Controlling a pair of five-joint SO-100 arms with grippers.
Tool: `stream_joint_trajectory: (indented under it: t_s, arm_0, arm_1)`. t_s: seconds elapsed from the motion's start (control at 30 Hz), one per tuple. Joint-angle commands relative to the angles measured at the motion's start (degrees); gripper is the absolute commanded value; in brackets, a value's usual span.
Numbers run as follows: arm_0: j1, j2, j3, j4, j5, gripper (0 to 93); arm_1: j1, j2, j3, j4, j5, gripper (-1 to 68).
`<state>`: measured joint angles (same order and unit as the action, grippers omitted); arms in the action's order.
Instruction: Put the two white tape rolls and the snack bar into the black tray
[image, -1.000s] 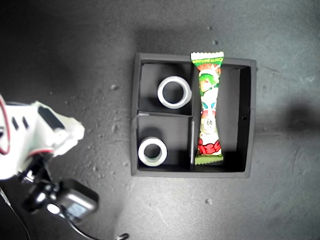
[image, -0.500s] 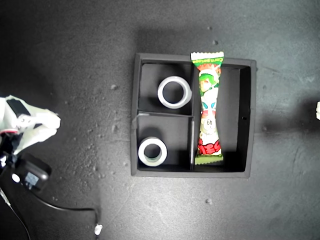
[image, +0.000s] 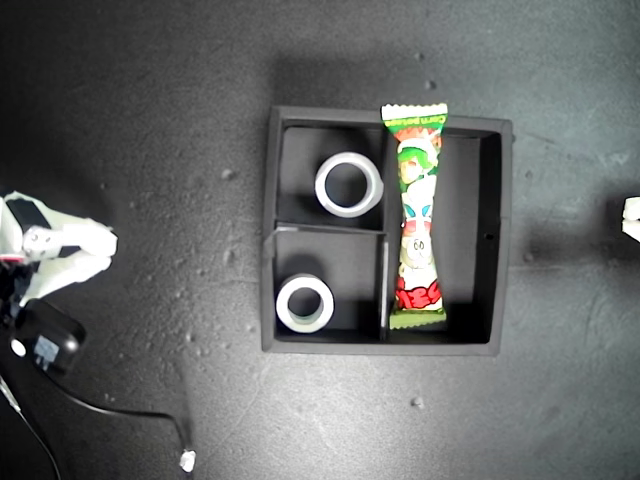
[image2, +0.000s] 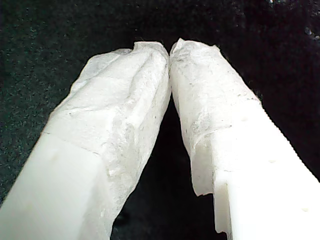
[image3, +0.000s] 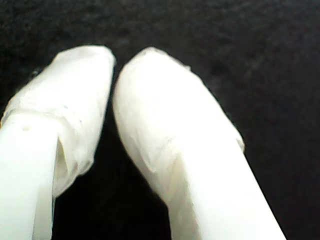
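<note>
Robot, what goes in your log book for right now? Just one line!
tape rolls: one per small tray compartment | snack bar: long compartment | black tray: full | both pincers shut, empty

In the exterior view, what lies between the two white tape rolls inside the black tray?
A black divider wall of the black tray lies between them. One tape roll sits in one small compartment, the other tape roll in the next.

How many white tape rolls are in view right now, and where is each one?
2. One tape roll lies in the black tray's small compartment nearer the exterior view's top; the other tape roll lies in the small compartment below it. None appears hidden.
</note>
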<state>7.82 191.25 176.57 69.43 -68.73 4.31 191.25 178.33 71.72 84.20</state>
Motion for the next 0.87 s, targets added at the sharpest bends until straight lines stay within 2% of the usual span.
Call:
stream_joint_trajectory:
  t_s: [0.0, 0.1, 0.17, 0.27, 0.3, 0.37, 0.43, 0.53, 0.83]
  arm_0:
    - [0.0, 2.7, 3.3, 0.1, 1.3, 0.3]
    - [0.4, 2.7, 3.3, 2.8, -0.3, 0.3]
    - [0.6, 2.7, 3.3, 2.9, 6.1, 0.3]
    - [0.5, 2.7, 3.3, 2.9, 6.5, 0.3]
    - [0.6, 2.7, 3.3, 3.6, 5.8, 0.3]
    - [0.4, 2.7, 3.3, 7.9, -0.4, 0.3]
    - [0.4, 2.7, 3.3, 10.5, -9.9, 0.3]
    - [0.5, 2.7, 3.3, 10.5, -8.1, 0.3]
    - [0.6, 2.7, 3.3, 10.5, -8.2, 0.3]
  arm_1:
    - [2.1, 0.6, 0.6, 1.1, -20.0, -0.1]
    - [2.6, 0.7, 0.6, 2.3, -23.7, -0.1]
    - [4.0, 0.7, 0.6, 4.6, -23.1, -0.1]
    - [5.0, 0.7, 0.6, 5.1, -22.1, 0.0]
    - [4.9, 0.7, 0.6, 5.1, -22.1, 0.0]
    - [4.4, 0.7, 0.6, 5.1, -22.1, 0.0]
    - [4.0, 0.7, 0.6, 5.1, -22.1, 0.0]
    - [3.4, 0.7, 0.6, 5.1, -22.1, 0.0]
    - [2.7, 0.7, 0.6, 5.1, -22.1, 0.0]
